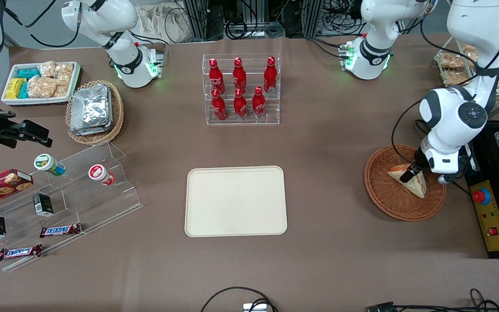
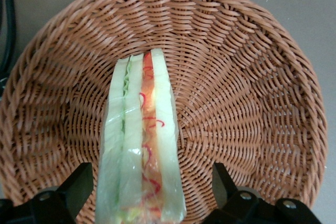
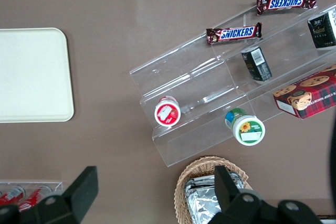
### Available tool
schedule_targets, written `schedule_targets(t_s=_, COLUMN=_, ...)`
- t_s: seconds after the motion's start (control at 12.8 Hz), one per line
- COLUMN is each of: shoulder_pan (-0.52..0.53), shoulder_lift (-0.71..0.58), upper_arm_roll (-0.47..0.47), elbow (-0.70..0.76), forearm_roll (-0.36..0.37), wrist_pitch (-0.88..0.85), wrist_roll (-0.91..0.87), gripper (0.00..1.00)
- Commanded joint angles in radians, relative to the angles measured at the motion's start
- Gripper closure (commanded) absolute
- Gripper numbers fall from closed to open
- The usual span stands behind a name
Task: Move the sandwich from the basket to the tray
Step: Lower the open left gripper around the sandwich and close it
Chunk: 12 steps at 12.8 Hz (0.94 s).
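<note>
The sandwich [image 1: 414, 183] is a wrapped pale wedge with red, orange and green filling. It stands on edge in the reddish-brown wicker basket [image 1: 383, 199] at the working arm's end of the table. In the left wrist view the sandwich [image 2: 142, 150] sits in the basket [image 2: 241, 77]. The left gripper [image 1: 409, 173] is over the basket, open, with one finger on each side of the sandwich and a gap at each side; it also shows in the left wrist view [image 2: 149, 184]. The cream tray [image 1: 235, 200] lies bare at the table's middle and shows in the right wrist view [image 3: 31, 74].
A rack of red bottles [image 1: 241, 89] stands farther from the camera than the tray. A yellow control box with a red button [image 1: 482, 197] lies beside the basket. An acrylic step stand with snacks [image 1: 59, 199], a tan basket of foil packets [image 1: 93, 110] and a white snack tray [image 1: 39, 82] are toward the parked arm's end.
</note>
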Motion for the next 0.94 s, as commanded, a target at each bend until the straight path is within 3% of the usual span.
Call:
schedule_targets(t_s=0.0, shoulder_pan=0.000, shoulder_lift=0.016, upper_arm_roll=0.001, elbow=-0.012, forearm_roll=0.008, wrist_pitch=0.045, wrist_roll=-0.016, gripper=0.18)
schedule_targets(t_s=0.23, shoulder_pan=0.002, shoulder_lift=0.015, upper_arm_roll=0.001, elbow=-0.012, forearm_roll=0.010, wrist_pitch=0.044, wrist_roll=-0.010, gripper=0.61)
schedule_targets(t_s=0.31, shoulder_pan=0.003, shoulder_lift=0.010, upper_arm_roll=0.001, elbow=-0.010, forearm_roll=0.010, wrist_pitch=0.044, wrist_roll=-0.002, gripper=0.68)
schedule_targets(t_s=0.55, shoulder_pan=0.003, shoulder_lift=-0.026, upper_arm_roll=0.001, elbow=-0.010, forearm_roll=0.013, wrist_pitch=0.012, wrist_roll=0.059, gripper=0.71)
schedule_targets(t_s=0.86, shoulder_pan=0.002, shoulder_lift=-0.173, upper_arm_roll=-0.003, elbow=0.010, forearm_roll=0.014, wrist_pitch=-0.212, wrist_roll=0.289, gripper=0.72)
